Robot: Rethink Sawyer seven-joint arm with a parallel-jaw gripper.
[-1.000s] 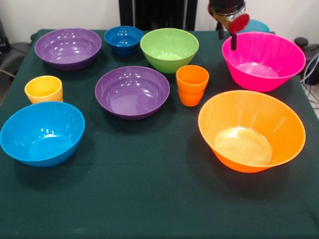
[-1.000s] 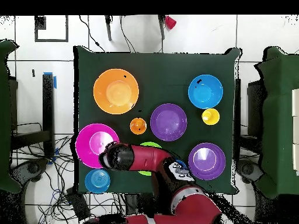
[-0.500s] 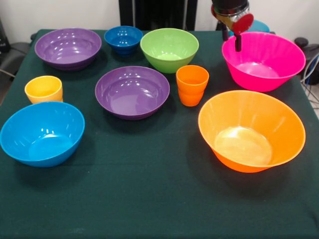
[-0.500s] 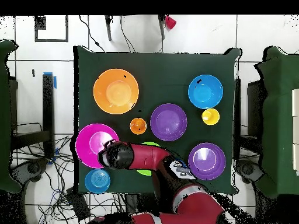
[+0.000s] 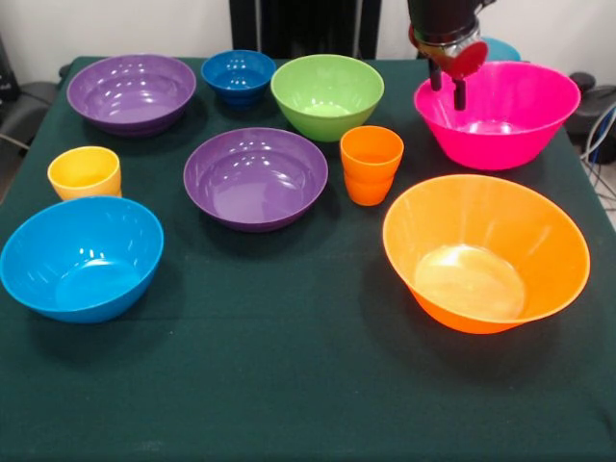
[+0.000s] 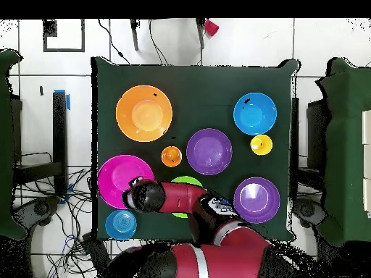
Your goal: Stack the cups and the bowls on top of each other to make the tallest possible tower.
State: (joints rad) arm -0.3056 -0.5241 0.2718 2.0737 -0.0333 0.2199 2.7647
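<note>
My gripper [image 5: 448,89] [image 6: 135,195] is open over the far-left rim of the large pink bowl [image 5: 510,125] [image 6: 117,177], both fingers inside the wall. The large orange bowl [image 5: 486,252] [image 6: 143,113] stands in front of it. An orange cup [image 5: 371,164] and a yellow cup [image 5: 85,173] stand upright and apart. Two purple bowls [image 5: 255,178] [image 5: 131,91], a light blue bowl [image 5: 82,255], a small dark blue bowl [image 5: 239,75] and a green bowl [image 5: 327,94] sit singly on the cloth. No tower stands; nothing is nested.
A teal bowl [image 5: 496,48] [image 6: 120,224] sits behind the pink one near the table's back edge. In the overhead view the arm [image 6: 181,197] lies across the green bowl and hides the dark blue one. Cables lie on the floor beside the table.
The gripper came down over the pink bowl's rim. The pink bowl has shifted a little left and up in the front view.
</note>
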